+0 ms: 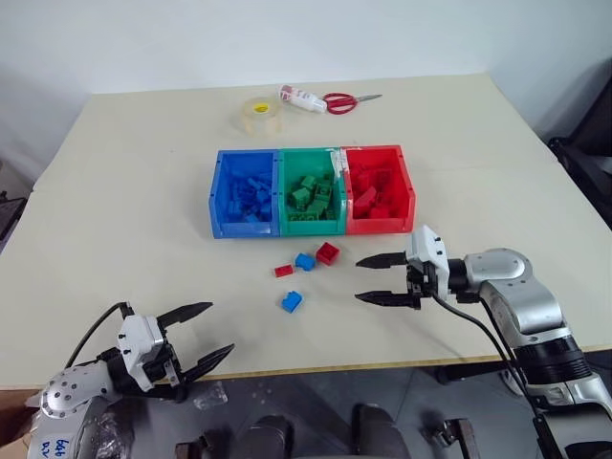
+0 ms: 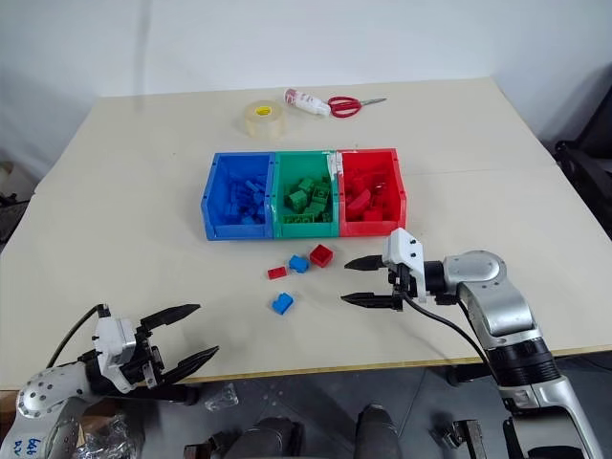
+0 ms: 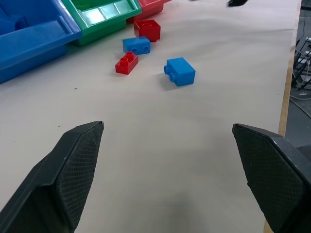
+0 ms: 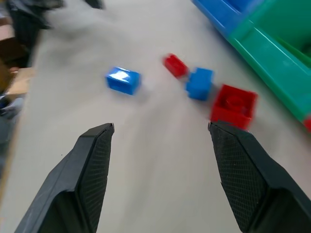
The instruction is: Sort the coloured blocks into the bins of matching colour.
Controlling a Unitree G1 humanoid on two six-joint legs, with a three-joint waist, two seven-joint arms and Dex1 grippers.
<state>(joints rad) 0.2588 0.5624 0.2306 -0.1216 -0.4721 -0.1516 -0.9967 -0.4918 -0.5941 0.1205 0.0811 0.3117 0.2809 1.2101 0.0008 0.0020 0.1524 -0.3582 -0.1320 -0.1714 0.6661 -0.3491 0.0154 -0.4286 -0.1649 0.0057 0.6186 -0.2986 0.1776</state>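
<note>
Smooth tabletop (image 1: 143, 191), studded plastic blocks (image 1: 304, 261)

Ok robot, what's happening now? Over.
Left gripper open, empty. Right gripper open, empty. Four blocks still loose before the bins. Nothing blocking.

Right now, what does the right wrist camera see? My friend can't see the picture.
Two open black fingers reach over a pale table toward four loose toy bricks: a big red brick, a blue brick, a small red brick and another blue brick off by itself. The green bin and blue bin sit beyond them.
</note>
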